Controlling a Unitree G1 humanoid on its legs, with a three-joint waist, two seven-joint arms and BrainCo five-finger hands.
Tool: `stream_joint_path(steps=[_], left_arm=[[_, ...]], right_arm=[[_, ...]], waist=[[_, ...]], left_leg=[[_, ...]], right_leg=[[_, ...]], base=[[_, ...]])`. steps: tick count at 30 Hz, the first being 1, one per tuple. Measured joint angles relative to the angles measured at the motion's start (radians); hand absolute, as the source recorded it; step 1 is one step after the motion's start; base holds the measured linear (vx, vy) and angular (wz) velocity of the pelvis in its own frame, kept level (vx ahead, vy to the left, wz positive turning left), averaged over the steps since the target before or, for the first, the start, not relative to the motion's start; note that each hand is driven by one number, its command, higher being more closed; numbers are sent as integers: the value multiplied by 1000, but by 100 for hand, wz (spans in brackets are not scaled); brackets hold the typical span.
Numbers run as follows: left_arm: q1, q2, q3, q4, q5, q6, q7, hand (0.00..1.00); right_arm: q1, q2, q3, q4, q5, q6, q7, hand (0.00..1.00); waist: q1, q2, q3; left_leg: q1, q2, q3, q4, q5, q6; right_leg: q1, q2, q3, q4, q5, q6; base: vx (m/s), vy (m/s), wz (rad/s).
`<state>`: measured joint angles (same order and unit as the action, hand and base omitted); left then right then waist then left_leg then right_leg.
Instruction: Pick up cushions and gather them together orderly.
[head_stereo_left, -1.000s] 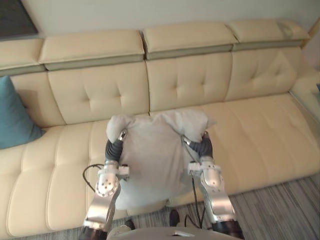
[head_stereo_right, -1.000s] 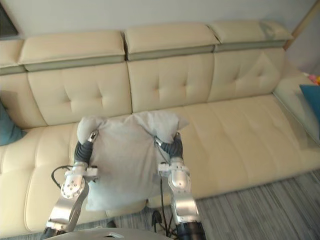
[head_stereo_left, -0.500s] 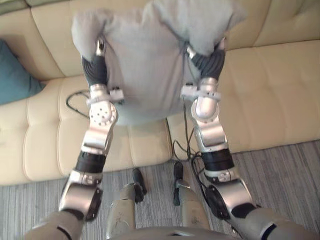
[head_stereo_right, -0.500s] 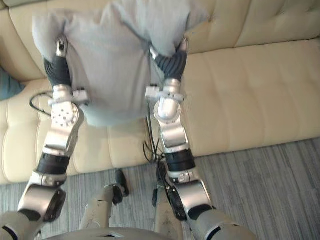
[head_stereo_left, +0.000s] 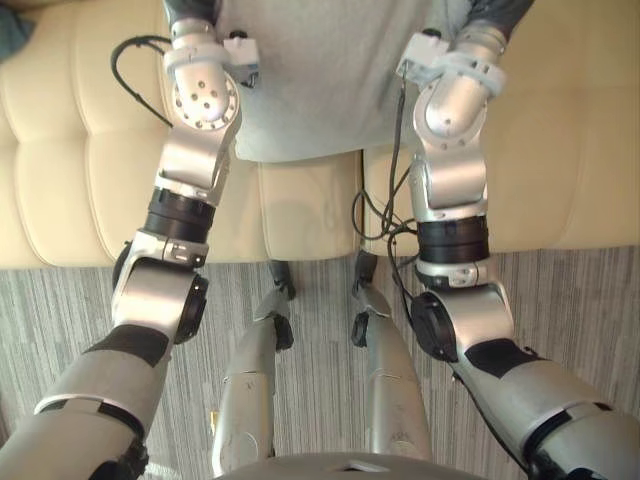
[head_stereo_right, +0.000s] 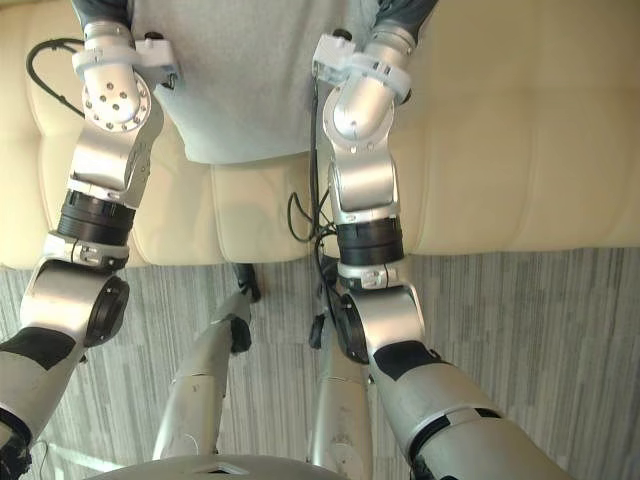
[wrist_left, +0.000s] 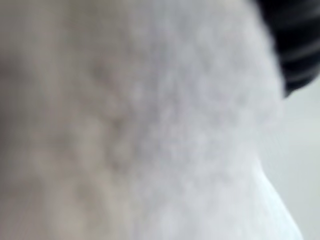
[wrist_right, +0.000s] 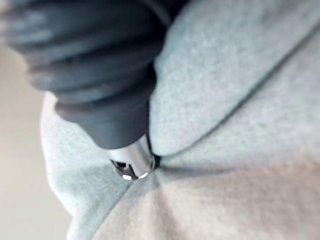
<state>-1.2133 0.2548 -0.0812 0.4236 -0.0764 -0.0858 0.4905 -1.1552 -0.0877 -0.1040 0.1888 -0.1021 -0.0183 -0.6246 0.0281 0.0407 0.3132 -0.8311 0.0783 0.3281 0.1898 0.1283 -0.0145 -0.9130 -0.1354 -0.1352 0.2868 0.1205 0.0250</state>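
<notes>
Holding a grey cushion (head_stereo_left: 320, 90) up between both arms, over the seat of a cream sofa (head_stereo_left: 70, 150). Runs off the top of both head views, so upper corners unseen. Ends below in a straight hem across the seat pads. Casts a soft shadow on the pad under the hem; cannot tell whether touching the seat or hanging just off it. Plain fabric, slightly fuzzy.

Left hand (wrist_left: 296, 40): glimpsed as a dark ribbed cover in a corner of its own wrist view, tight against pale grey cloth. Cannot tell how far open, nor what kind of hold. Placed at the cushion's left edge in the head views.

Right hand (wrist_right: 102, 75): seen as a dark ribbed cover lying on the cushion, silver end sunk into a deep crease of the cloth. Pressed in hard enough to pucker the fabric around it. Cannot tell whether clamped on the cloth or merely pushing. Placed at the cushion's right edge in the head views.

Spotted a sliver of a teal cushion (head_stereo_left: 12, 30) at the far left end of the sofa, well apart from the grey one. Noted grey striped carpet (head_stereo_left: 60, 330) in front of the sofa, running right up to its base.
</notes>
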Motion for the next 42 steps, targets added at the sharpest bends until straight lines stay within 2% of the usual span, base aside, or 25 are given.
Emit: stream_joint_path(steps=[1,4,6,13,18,22,25,28,31,34,37,39,40,41,42], left_arm=[[-13,-3,1,0,1,1,1,0],[-41,-2,15,0,3,1,7,0],[-91,-2,51,0,5,1,32,0],[-114,5,81,0,2,1,40,0],[-112,49,82,0,-1,1,14,0],[-96,132,92,28,-2,2,-39,0],[-76,165,157,31,-28,1,-53,0],[8,211,256,29,-117,-4,-62,0],[117,217,324,9,-176,-12,-70,0],[305,200,408,-84,-243,-35,-80,0],[502,133,473,-180,-274,-52,-81,0],[689,17,493,-233,-273,-75,-87,0],[735,-17,492,-245,-273,-75,-88,0],[848,-88,488,-267,-272,-75,-100,0],[887,-113,484,-275,-272,-75,-105,0]], right_arm=[[-16,-2,-5,16,24,0,-1,0],[-49,-3,-35,28,52,0,-18,0],[-126,-14,-49,28,61,-6,-38,0],[-159,-87,-67,29,78,-7,-39,0],[-159,-140,-102,29,109,-9,-40,0],[-152,-241,-123,38,160,-26,-35,0],[-150,-299,-153,76,215,-39,-29,0],[-99,-374,-179,103,269,-41,-5,0],[-15,-419,-199,101,294,-43,11,0],[148,-432,-263,41,313,-45,26,0],[365,-426,-312,-30,318,-46,40,0],[575,-352,-346,-113,317,-52,82,0],[629,-322,-347,-136,316,-54,91,0],[735,-260,-341,-176,308,-68,120,0],[775,-236,-335,-187,306,-74,128,0]], waist=[[0,2,20],[0,2,22],[1,2,23],[2,1,23],[-1,1,23],[-5,1,24],[-10,1,24],[-13,1,23],[-13,1,23],[-16,1,23],[-18,0,23],[-20,-1,23],[-23,-2,22],[-26,-3,21],[-27,-4,20]], left_leg=[[-5,1,0,-2,4,-2],[-46,0,1,-23,19,-8],[-100,-1,3,-46,43,-24],[-110,0,5,-73,64,-37],[-113,0,5,-72,64,-37],[-113,2,6,-67,64,-37],[-113,4,6,-60,64,-36],[-102,16,6,-35,49,-16],[-72,22,8,-34,36,1],[-42,24,8,-32,22,3],[-5,25,4,-27,16,8],[52,28,-6,-19,-8,2],[70,28,-7,-17,-17,-2],[104,28,-8,-13,-30,-2],[115,29,-7,-9,-36,-2]], right_leg=[[-3,0,-3,0,0,0],[-55,0,-4,2,0,-1],[-119,0,-11,5,6,-9],[-136,2,-14,5,6,-12],[-136,2,-18,6,5,-12],[-136,2,-20,11,6,-13],[-133,3,-20,12,6,-13],[-110,11,-20,9,7,-14],[-73,18,-20,-2,6,-15],[-37,21,-22,-11,2,-17],[9,21,-33,-15,-9,-15],[78,21,-47,-15,-30,-13],[96,21,-48,-14,-37,-13],[133,20,-52,-14,-48,-11],[146,20,-53,-15,-53,-11]], base=[[14,-6,9],[20,-5,8],[47,7,11],[41,13,4],[10,11,1],[0,0,0],[-4,0,-1],[-18,-8,-9],[-18,-21,-6],[-6,-20,-3],[12,-33,4],[26,-35,8],[42,-39,3],[44,-32,1],[66,-42,-2]])
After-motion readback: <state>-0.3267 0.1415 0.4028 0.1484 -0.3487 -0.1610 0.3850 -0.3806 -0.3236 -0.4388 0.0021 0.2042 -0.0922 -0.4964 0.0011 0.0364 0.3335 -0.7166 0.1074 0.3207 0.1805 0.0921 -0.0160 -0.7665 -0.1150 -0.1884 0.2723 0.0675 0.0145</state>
